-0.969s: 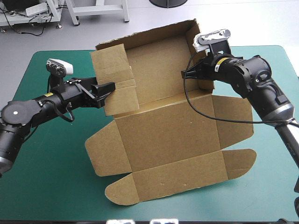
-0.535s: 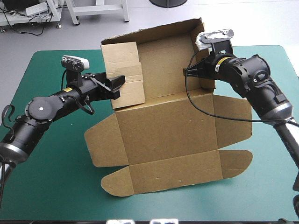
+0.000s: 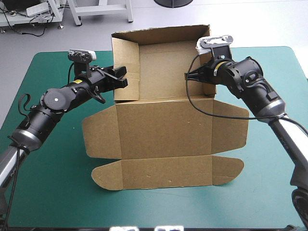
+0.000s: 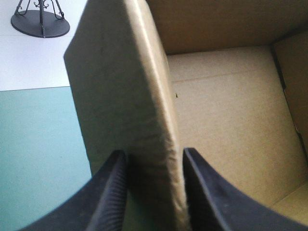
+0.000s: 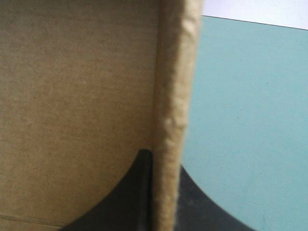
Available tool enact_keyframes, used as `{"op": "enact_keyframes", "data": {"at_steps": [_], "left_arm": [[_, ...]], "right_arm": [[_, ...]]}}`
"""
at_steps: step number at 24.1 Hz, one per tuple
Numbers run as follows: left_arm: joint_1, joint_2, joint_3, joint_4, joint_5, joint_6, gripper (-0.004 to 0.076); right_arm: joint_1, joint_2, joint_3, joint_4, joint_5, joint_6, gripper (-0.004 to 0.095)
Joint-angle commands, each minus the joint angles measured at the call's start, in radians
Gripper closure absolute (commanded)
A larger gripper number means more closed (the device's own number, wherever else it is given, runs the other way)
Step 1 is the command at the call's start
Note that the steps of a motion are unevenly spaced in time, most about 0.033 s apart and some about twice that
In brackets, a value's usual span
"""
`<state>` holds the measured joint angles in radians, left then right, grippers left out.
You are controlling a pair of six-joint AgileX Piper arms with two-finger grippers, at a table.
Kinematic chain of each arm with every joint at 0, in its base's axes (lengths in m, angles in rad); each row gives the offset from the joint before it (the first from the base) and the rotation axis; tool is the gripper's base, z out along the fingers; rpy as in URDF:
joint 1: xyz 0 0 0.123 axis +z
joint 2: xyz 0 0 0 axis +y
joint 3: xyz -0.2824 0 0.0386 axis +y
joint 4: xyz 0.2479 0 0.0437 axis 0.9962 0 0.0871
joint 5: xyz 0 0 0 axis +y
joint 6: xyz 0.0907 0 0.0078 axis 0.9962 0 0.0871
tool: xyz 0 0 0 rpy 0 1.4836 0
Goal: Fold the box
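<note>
One brown box [image 3: 163,130] sits mid-way on the teal-green tabletop [image 3: 48,183], its far half raised as an open tray and its lid flat toward the near edge. The left end effector [image 4: 151,154] clamps its left wall, the right end effector [image 5: 163,161] its right wall. Bare room lies left, right and near.

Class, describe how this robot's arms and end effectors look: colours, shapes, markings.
Left arm and right arm: black, rounded joints, grey lower segments, a small yellow label near each wrist; a white disc marks a left joint. Left end effector and right end effector: two broad black curved fins, the left's finely ribbed.
</note>
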<state>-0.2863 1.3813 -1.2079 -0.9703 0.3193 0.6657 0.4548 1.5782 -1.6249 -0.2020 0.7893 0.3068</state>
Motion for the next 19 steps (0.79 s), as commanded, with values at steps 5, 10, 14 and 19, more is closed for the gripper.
{"op": "enact_keyframes", "data": {"at_steps": [5, 10, 14, 19], "left_arm": [[-0.018, 0.011, -0.093, 0.218, 0.125, -0.217, 0.0500], [-0.019, 0.014, -0.123, 0.382, 0.182, -0.365, 0.0500], [-0.030, 0.014, -0.167, 0.591, 0.271, -0.518, 0.0500], [-0.063, 0.014, -0.208, 0.817, 0.374, -0.671, 0.0500]], "right_arm": [[0.021, -0.022, -0.033, 0.022, -0.048, -0.037, 0.0927], [0.031, -0.006, -0.033, 0.017, -0.039, -0.041, 0.0927], [0.042, 0.008, -0.033, 0.019, -0.053, -0.041, 0.0927], [0.042, 0.010, -0.033, 0.026, -0.064, -0.029, 0.0928]]}}
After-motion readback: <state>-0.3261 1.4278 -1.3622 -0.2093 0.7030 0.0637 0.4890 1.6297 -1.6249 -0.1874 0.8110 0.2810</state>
